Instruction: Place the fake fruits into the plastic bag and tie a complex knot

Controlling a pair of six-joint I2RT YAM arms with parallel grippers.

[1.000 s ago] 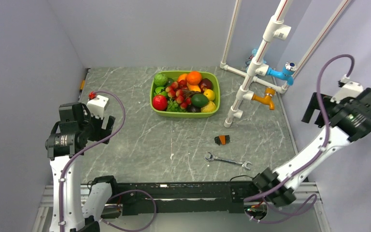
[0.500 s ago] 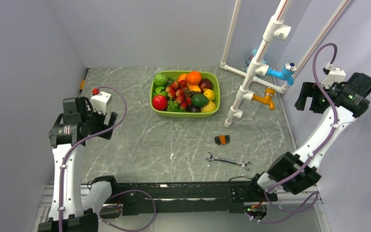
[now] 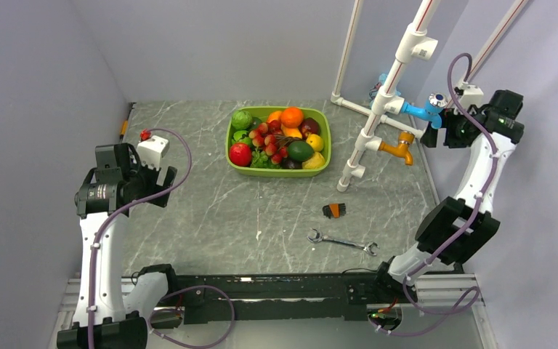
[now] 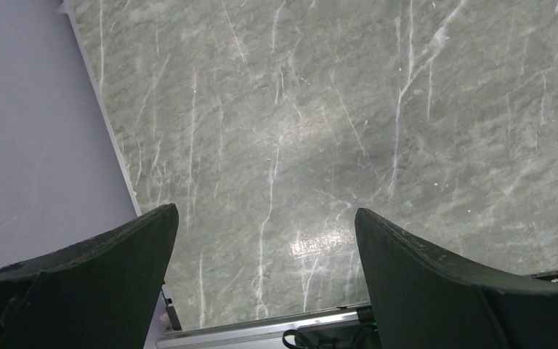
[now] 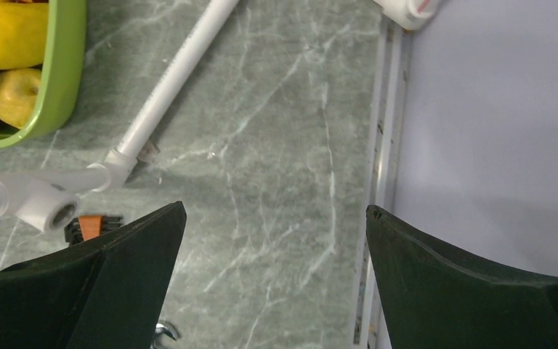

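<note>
The fake fruits [image 3: 279, 138], red, orange, yellow, green and dark purple with a bunch of red balls, lie piled in a lime-green tray [image 3: 324, 166] at the back middle. Two yellow fruits [image 5: 7, 33] and the tray's corner [image 5: 65, 65] show in the right wrist view. No plastic bag and no knot are in view. My left gripper [image 3: 162, 187] is open and empty above bare table at the left [image 4: 265, 211]. My right gripper [image 3: 433, 136] is open and empty, high at the right beside the pipe frame [image 5: 276, 207].
A white pipe frame [image 3: 378, 109] with a blue tap [image 3: 425, 110] and an orange tap [image 3: 399, 147] stands right of the tray; its foot pipe [image 5: 174, 80] shows below my right gripper. An orange-black brush [image 3: 334, 210] and a wrench [image 3: 341, 242] lie front right. Walls close both sides.
My right arm has swung back and left, from the right wall to beside the pipe frame. My left arm has barely moved.
</note>
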